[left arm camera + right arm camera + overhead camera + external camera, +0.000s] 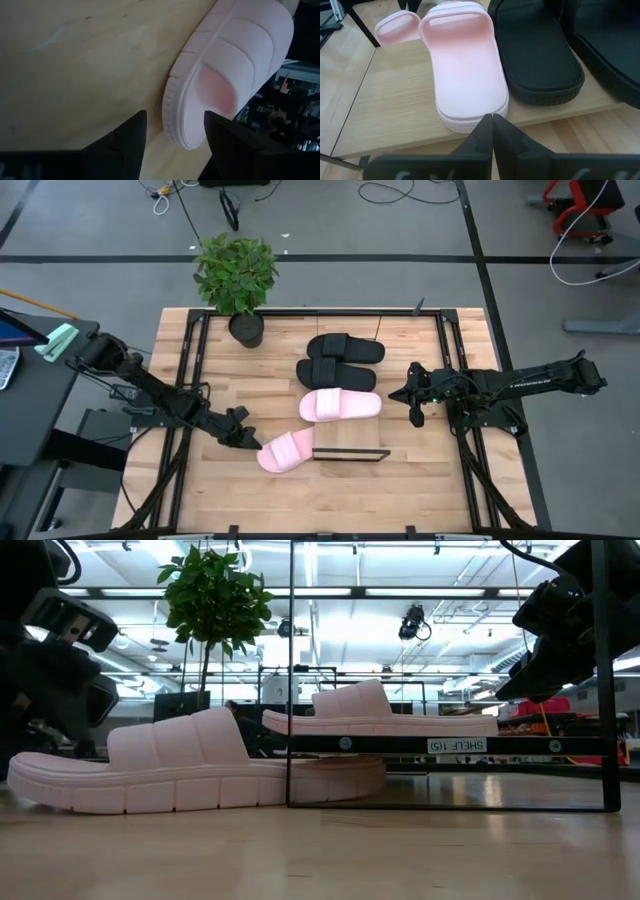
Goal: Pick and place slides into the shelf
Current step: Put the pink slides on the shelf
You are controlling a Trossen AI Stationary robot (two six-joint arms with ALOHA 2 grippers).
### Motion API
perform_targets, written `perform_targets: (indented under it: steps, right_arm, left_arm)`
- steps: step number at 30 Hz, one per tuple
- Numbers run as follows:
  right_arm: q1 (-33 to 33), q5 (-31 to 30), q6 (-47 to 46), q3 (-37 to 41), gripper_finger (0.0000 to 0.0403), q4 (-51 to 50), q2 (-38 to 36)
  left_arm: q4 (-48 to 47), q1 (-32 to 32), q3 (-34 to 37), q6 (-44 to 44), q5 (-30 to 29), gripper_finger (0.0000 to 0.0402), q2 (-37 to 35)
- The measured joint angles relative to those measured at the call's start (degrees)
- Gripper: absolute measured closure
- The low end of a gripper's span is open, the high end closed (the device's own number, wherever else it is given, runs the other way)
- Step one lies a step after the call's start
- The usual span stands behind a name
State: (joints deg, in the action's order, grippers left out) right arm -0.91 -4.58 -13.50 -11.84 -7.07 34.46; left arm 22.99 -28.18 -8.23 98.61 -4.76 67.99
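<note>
- Left gripper: jaws open wide, one finger on each side of the toe end of a pink slide, not closed on it; whether the fingers touch the sole edge I can't tell.
- That loose pink slide lies flat on the table, right in front of the left jaws, heel end pointing away from them toward the shelf.
- In the low view its heel end reaches just under the shelf's near end, sole on the tabletop.
- Left gripper in the high view sits at the slide's toe, arm coming in from the table's left side.
- Right gripper: jaws shut, fingertips pressed together, holding nothing.
- Directly ahead of the right jaws: second pink slide on the shelf, its heel end at the shelf's edge nearest the jaws.
- Right gripper in the high view is just beside that shelved pink slide, apart from it.
- Shelf contents: three slides side by side — the pink one, then black slide touching or nearly touching it, then a second black slide farthest from the loose pink one.
- From the right wrist view the nearer black slide sits just beside the pink one, the other black slide beyond it.
- Bare shelf board remains on the pink slide's other side, the end closest to the left jaws.
- Potted plant at the table's far edge, well apart from both grippers.
</note>
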Motion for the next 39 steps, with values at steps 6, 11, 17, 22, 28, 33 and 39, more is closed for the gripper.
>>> perform_targets:
  steps: [6,11,17,22,28,33,39]
  right_arm:
    - [0.0,0.0,-0.02,0.0,0.0389,0.02,0.0]
    - [-0.01,0.0,-0.01,0.0,0.0389,0.03,0.02]
    - [0.0,-0.01,0.02,0.0,0.0389,0.09,0.02]
    - [0.0,-0.02,0.02,0.0,0.0389,0.81,0.02]
    - [-0.02,0.0,0.05,0.0,0.0389,0.94,0.0]
    - [0.0,-0.01,0.19,0.0,0.0389,0.96,0.02]
    - [-0.01,0.0,0.17,0.0,0.0389,0.97,0.02]
  left_arm:
    - [4.23,-0.15,-0.09,0.27,-0.35,0.0193,3.3]
    - [12.68,-0.48,-0.42,0.27,0.76,0.0194,9.6]
    - [17.4,-0.92,-0.41,-0.62,2.04,0.0198,13.27]
    - [16.33,-0.94,-0.46,-1.33,2.54,0.0232,13.27]
    - [14.51,-0.9,-0.48,-1.44,2.24,0.0296,13.27]
    - [13.7,-0.89,-0.5,-1.21,2.23,0.0384,13.25]
    - [12.49,-0.72,-0.57,0.45,9.83,0.0395,13.05]
